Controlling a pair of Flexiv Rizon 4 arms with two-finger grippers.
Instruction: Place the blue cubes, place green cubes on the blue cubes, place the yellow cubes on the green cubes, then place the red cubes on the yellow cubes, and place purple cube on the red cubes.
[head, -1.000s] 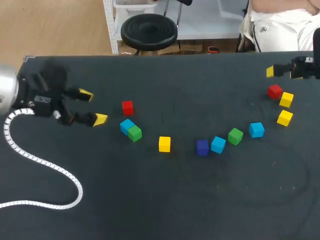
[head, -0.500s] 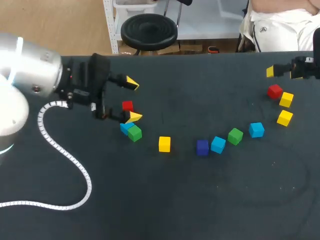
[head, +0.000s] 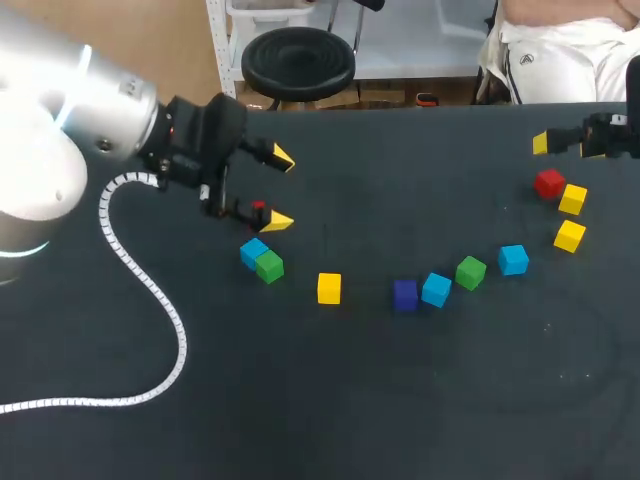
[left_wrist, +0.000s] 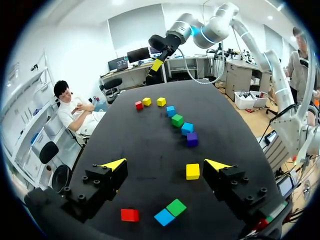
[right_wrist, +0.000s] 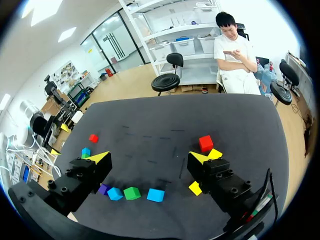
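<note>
While the left gripper (head: 280, 190) hangs over the table's (head: 330, 400) far left part with its fingers spread wide and holding nothing, a red cube (head: 258, 207) lies under its nearer finger, half hidden. Just past it, toward the near edge, a blue cube (head: 253, 251) touches a green cube (head: 269, 266); a yellow cube (head: 329, 288) lies apart to their right. A purple cube (head: 405, 294) sits mid-table just beside a second blue cube (head: 436, 289). The right gripper (head: 562, 145), likewise open and empty, hovers by the far right corner, a second red cube (head: 548, 183) near it.
</note>
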